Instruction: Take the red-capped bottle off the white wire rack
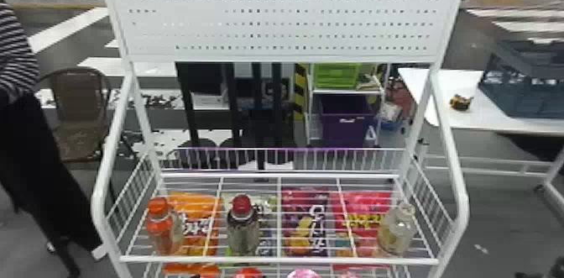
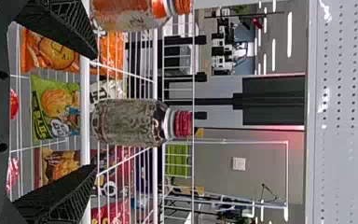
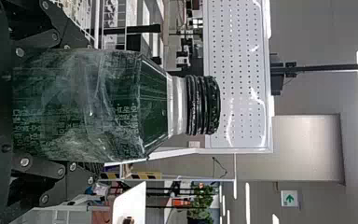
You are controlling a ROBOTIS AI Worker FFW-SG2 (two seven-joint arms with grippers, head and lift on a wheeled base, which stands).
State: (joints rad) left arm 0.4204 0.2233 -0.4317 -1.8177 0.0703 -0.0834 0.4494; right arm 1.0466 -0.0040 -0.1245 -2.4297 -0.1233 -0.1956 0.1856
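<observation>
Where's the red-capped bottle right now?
In the head view, the red-capped bottle stands left of centre on the white wire shelf, between the orange-capped bottle and the pale-topped bottle.

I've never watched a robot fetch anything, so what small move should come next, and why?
Probably ease the left gripper forward: its fingers are open, lined up to either side of the red-capped bottle, which stands on the rack, apparently beyond their tips.

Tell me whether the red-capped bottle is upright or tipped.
Upright: the red-capped bottle stands on the white wire rack, its red cap uppermost.
</observation>
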